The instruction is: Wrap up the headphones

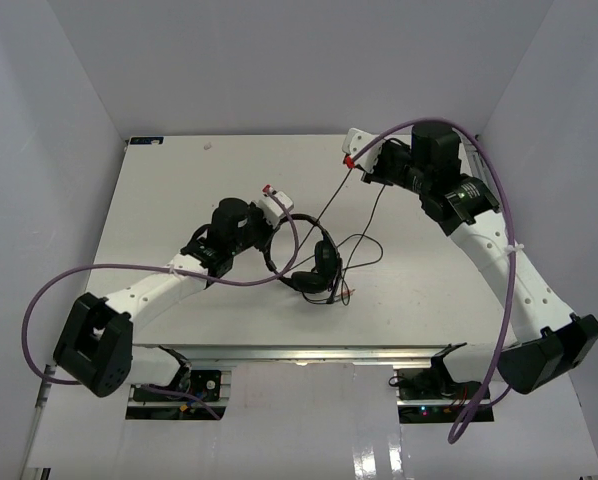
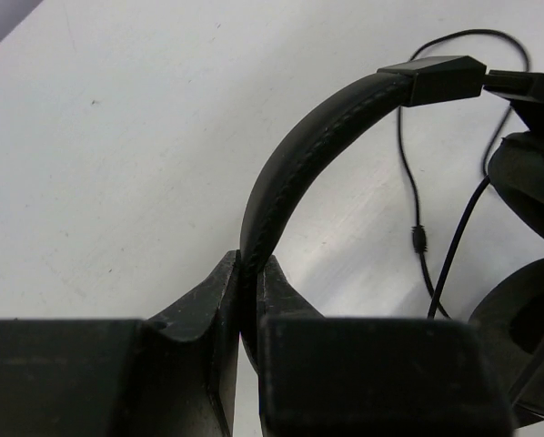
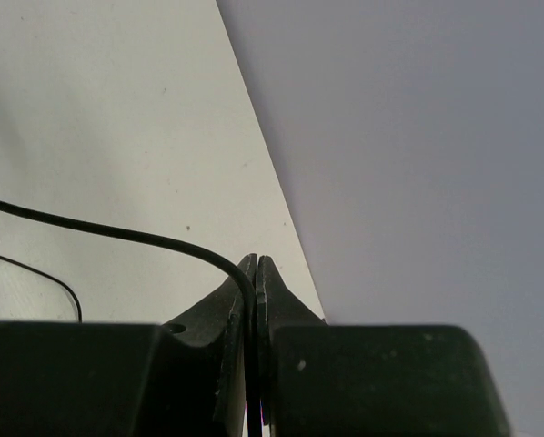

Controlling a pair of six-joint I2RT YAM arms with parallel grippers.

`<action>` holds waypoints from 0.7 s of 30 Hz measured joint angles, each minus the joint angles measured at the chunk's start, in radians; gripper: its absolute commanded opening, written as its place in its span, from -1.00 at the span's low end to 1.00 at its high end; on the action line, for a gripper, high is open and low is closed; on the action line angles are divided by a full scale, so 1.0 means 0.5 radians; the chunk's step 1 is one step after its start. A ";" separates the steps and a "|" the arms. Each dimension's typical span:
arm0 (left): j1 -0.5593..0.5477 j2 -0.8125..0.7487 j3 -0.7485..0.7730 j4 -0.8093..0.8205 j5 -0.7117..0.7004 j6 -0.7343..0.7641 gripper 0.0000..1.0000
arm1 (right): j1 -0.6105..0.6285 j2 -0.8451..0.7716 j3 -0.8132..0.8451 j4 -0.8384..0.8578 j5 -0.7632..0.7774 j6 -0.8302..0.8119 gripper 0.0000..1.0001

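The left gripper (image 2: 251, 273) is clamped shut on the black stitched headband (image 2: 317, 137) of the black over-ear headphones (image 1: 314, 262), gripping the band edge-on at the far-left part of the set. The headphones sit near the middle of the flat white table (image 1: 169, 190), with the two padded black earcups (image 1: 319, 275) at their near-right end. Judged from the overhead view, the long axis runs diagonally from the gripped band at far left to the earcups at near right, and the band arches away from the earcups toward the left gripper. Right of the headphones, the thin black cable (image 3: 117, 232) leaves the set and runs in a nearly straight line to the far right. Further slack lies in loose loops on the table just right of the earcups. At the far-right end of that line, the right gripper (image 3: 256, 269) is pinched together on the cable, which enters between its fingertips from the left. Step in hand: one arm anchors the set and the other holds the cable drawn out; no turn of cable is visible around the headband yet. The next move calls for carrying the held cable around the headband or earcups under light tension, with the left grip firm so the headphones do not drag or tip.
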 measured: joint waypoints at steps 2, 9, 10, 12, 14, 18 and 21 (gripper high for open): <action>-0.003 -0.112 -0.053 0.001 0.089 0.033 -1.00 | -0.046 0.051 0.000 0.029 -0.013 0.049 -0.85; -0.003 -0.414 -0.092 0.006 0.236 0.011 -1.00 | -0.296 0.103 -0.111 0.177 -0.188 0.261 -0.85; -0.003 -0.439 -0.092 0.005 0.246 0.003 -1.00 | -0.329 0.100 -0.144 0.194 -0.213 0.282 -0.85; -0.003 -0.466 -0.092 0.003 0.259 -0.021 -1.00 | -0.384 0.086 -0.221 0.235 -0.277 0.340 -0.85; -0.003 -0.472 -0.092 -0.004 0.265 -0.047 -1.00 | -0.419 0.071 -0.287 0.258 -0.331 0.383 -0.85; -0.003 -0.473 -0.088 -0.041 0.263 -0.088 -1.00 | -0.461 0.033 -0.380 0.308 -0.443 0.457 -0.85; -0.003 -0.465 -0.075 -0.085 0.249 -0.090 -1.00 | -0.481 -0.024 -0.429 0.356 -0.516 0.510 -0.85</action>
